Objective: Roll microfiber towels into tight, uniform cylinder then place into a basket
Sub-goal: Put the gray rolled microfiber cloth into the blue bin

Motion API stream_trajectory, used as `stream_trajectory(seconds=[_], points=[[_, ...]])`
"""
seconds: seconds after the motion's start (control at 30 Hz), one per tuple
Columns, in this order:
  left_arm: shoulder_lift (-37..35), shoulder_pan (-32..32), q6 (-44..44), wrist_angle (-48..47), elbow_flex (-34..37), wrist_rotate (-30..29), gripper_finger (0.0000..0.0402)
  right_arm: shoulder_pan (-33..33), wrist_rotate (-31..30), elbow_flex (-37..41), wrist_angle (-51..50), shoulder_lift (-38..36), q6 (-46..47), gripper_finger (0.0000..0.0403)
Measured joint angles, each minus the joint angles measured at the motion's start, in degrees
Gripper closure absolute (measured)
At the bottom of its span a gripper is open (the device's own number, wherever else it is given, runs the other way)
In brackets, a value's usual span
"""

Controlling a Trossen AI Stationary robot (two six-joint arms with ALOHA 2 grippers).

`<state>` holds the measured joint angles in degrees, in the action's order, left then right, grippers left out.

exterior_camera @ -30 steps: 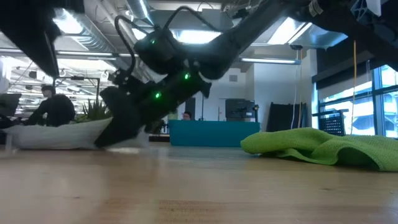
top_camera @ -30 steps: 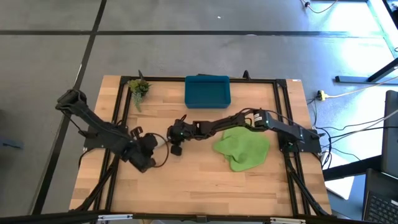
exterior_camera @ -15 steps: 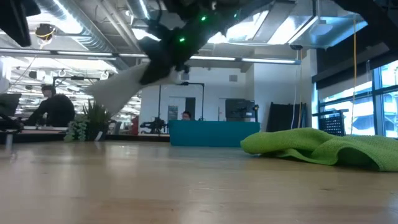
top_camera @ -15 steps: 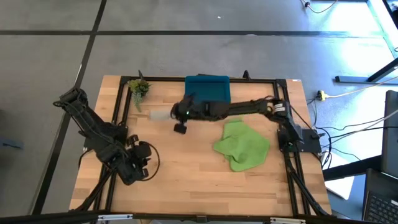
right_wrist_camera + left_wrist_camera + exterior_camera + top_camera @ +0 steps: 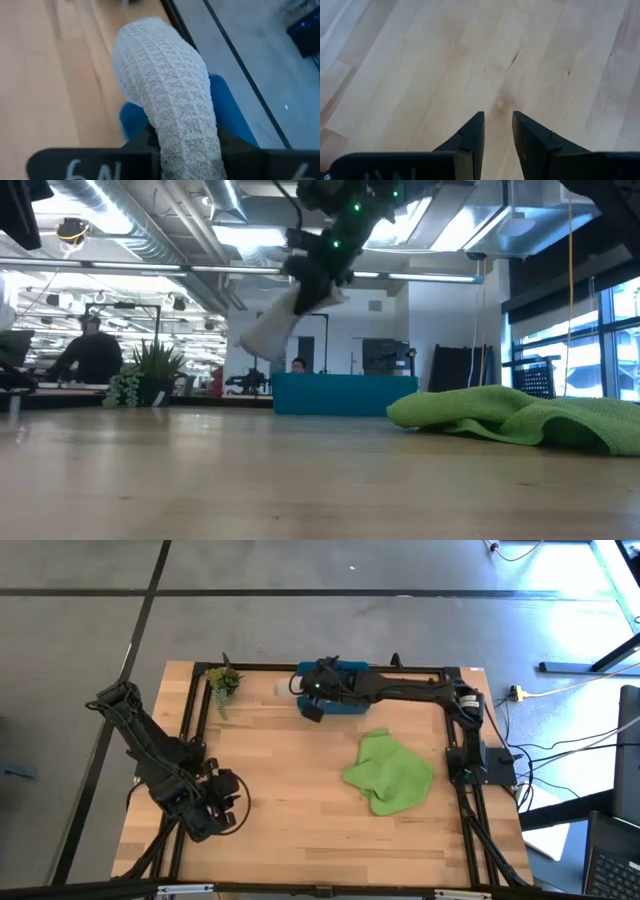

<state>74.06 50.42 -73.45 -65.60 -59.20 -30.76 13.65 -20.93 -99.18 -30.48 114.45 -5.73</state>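
The light grey towel (image 5: 165,75) is rolled into a cylinder and held in my right gripper (image 5: 185,137), which is shut on it. In the high view my right gripper (image 5: 312,692) is over the left end of the teal basket (image 5: 345,690). The roll (image 5: 284,686) sticks out past the basket's left side. In the low view the roll (image 5: 268,330) is in the air, higher than the basket (image 5: 335,393). The lime green towel (image 5: 390,772) lies crumpled on the table's right half. My left gripper (image 5: 498,117) is slightly open and empty over bare wood near the front left (image 5: 218,808). My right gripper pinches the grey roll between its two fingers near one end (image 5: 186,122), the fingers lying across the roll. The long free part of the roll sticks out ahead of the fingers. The roll is lifted clear and slants downward from the gripper (image 5: 320,275).
A small green plant sprig (image 5: 224,680) stands at the far left corner. A black frame (image 5: 450,720) runs round the table's edges. Bare wood lies between the green towel and my left gripper. People sit at desks in the room behind (image 5: 88,355).
My right gripper has risen from the table's middle and moved toward the far edge and a little right, to above the basket. It has carried the grey roll, now lifted clear of the table. My left gripper has drawn back toward the near left corner.
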Motion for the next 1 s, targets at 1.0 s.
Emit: stream_trajectory(seconds=[1.0], points=[[0.00, -5.58, -1.47, -2.84, 0.02, -0.13, 0.0312, 14.98, 14.02, 12.69, 11.43, 0.22, -16.52, 0.0346]])
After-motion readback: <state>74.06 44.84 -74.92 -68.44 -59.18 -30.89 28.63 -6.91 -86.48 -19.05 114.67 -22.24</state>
